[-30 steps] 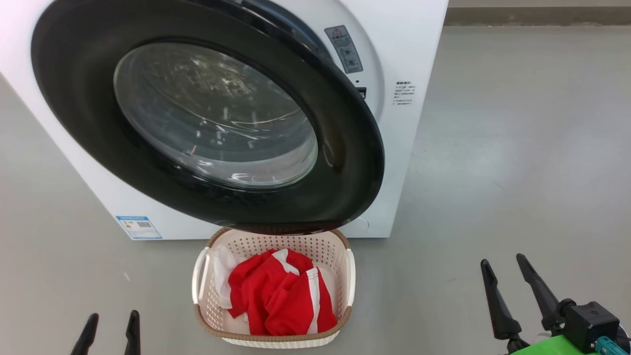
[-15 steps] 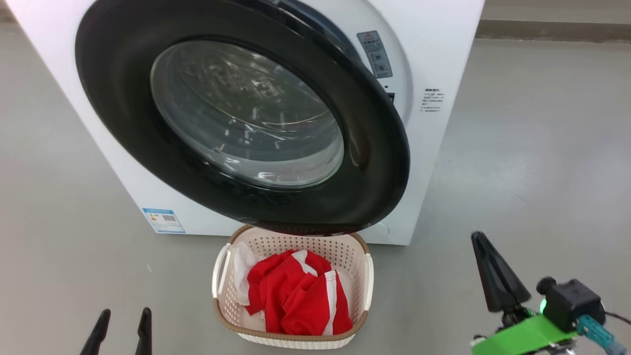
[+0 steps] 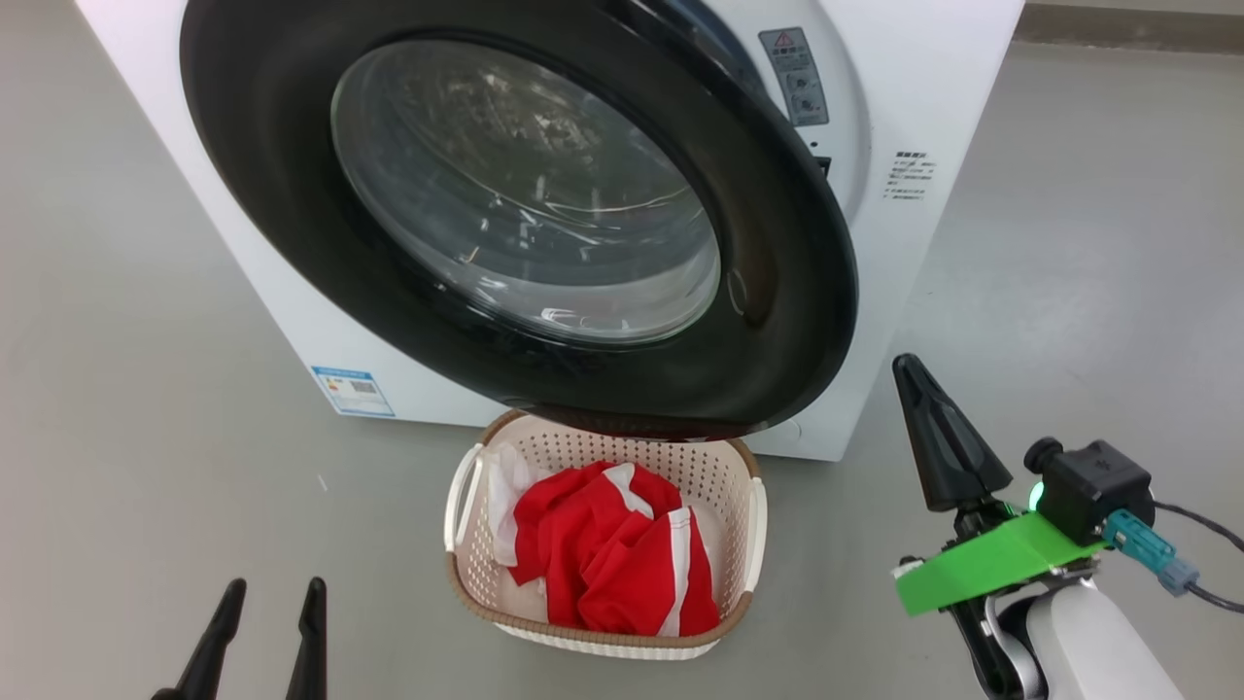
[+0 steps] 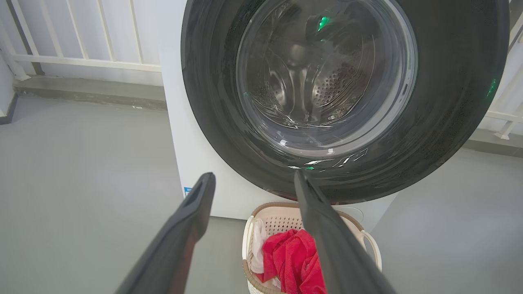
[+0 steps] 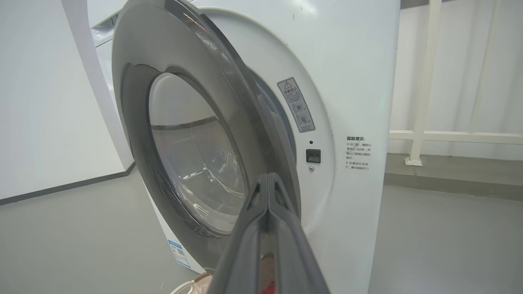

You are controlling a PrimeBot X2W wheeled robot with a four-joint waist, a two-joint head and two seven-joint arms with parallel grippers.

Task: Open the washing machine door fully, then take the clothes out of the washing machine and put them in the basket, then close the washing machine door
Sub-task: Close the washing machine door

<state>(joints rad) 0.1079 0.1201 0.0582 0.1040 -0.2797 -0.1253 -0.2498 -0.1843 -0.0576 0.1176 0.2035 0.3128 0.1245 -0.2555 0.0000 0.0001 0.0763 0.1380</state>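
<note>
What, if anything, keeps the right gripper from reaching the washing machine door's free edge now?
Probably nothing, so yes: the right gripper, shut and empty, points toward the ajar washing machine door near its right edge, with nothing visible between them. The basket sits lower, off to the gripper's left.

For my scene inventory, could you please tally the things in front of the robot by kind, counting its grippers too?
washing machine: 1
washing machine door: 1
basket: 1
heap of red-and-white clothes: 1 (how many garments are in it cannot be told)
grippers: 2, the left gripper open and the right gripper shut
Total: 6
</note>
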